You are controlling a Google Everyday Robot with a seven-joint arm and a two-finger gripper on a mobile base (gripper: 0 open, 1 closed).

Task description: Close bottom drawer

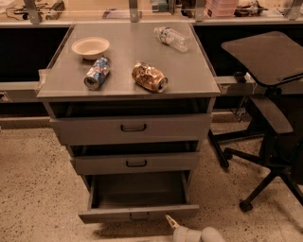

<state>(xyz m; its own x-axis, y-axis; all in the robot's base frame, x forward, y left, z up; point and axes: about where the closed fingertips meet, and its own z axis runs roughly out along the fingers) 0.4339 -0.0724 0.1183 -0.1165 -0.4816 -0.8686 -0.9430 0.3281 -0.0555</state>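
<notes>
Bottom drawer (142, 196) is pulled out at the cabinet (132, 116) base. My hand (172, 222) is low, seemingly just off the front's right side; can't tell if it's clenched. Push squarely near the handle (138, 216), straight in.

Speckled terrazzo floor (28, 189); black office chair (266, 56) right; workbench (94, 12) behind.

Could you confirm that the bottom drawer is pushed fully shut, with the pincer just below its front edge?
Not quite: the camera view shows the bottom drawer pulled out and open, not shut. The pincer is indeed just below its front edge.
</notes>
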